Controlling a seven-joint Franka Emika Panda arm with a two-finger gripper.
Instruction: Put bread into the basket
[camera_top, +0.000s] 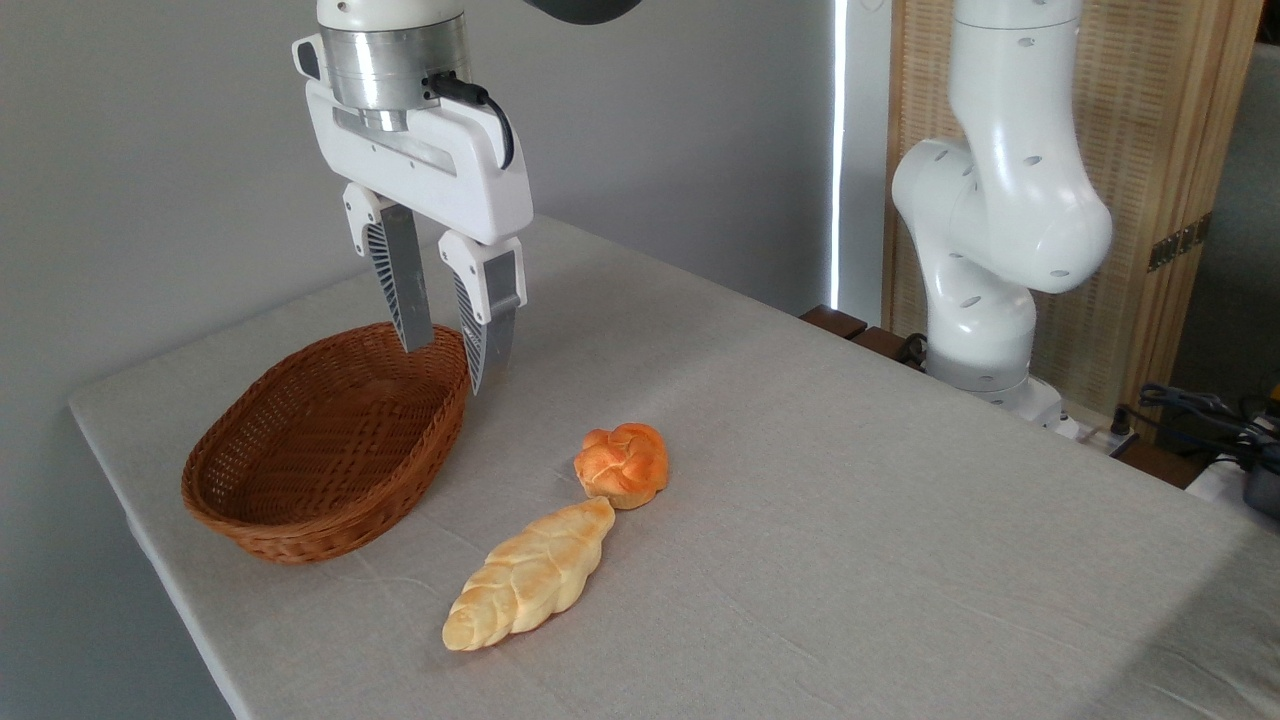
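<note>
Hovering in the upper left of the frame over the far rim of the oval brown woven wicker basket (325, 447), the white two-finger gripper (447, 360) hangs parted and empty, the approach step, so next it likely must cross right and descend onto the small round orange-brown knotted bun (622, 464) at centre.

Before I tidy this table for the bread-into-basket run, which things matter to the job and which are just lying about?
Belongs to the job:
- round orange-brown bun, on the cloth, touching the loaf's tip
- wicker basket, with nothing in it
- gripper, open, holding nothing, hanging by the basket's far rim
- pale braided loaf

Just lying about:
- cables beyond the table's right end
</note>
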